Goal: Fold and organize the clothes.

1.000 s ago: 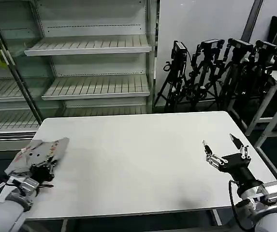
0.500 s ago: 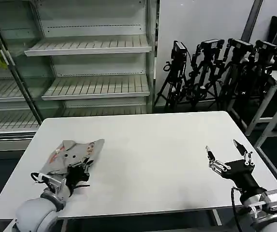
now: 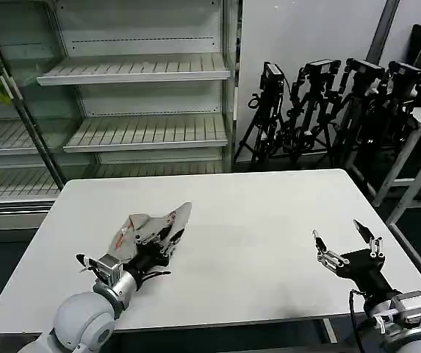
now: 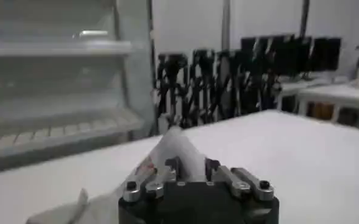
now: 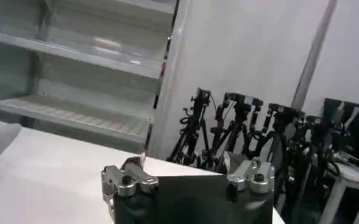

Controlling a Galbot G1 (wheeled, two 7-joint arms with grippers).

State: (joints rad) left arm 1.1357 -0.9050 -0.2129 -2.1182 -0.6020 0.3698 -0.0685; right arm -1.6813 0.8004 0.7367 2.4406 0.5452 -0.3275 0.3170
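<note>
our left pincer [image 3: 153, 252] is open at a grey shirt [image 3: 151, 228]. the shirt is bunched up. it sits over the left part of the white desk [image 3: 254, 213], partly lifted. a little red and orange mark shows on the cloth. in the left wrist view the cloth [image 4: 176, 149] pokes up just past the pincer [image 4: 191, 172].

we think the shirt is very light and very soft. it will flop and droop from any spot we hold. it will not break, so a firm pinch is fine. thin cloth can slide out of a small pinch, so we would grab a thick fold or a hem. to fold it flat we would want two holds far apart, like both shoulders or both bottom corners. right now it is let go and bunched up, so its edges are hard to find.

our right pincer [image 3: 346, 248] is spread wide and holds nothing. it hovers near the right side of the desk, well apart from the shirt.

the middle of the desk is bare, so there is lots of room to lay the shirt out. the front edge is near our left pincer, so loose cloth could slip off there. the shelves [image 3: 137, 70] and the black tripods [image 3: 328, 103] stand behind the desk, out of our way.
</note>
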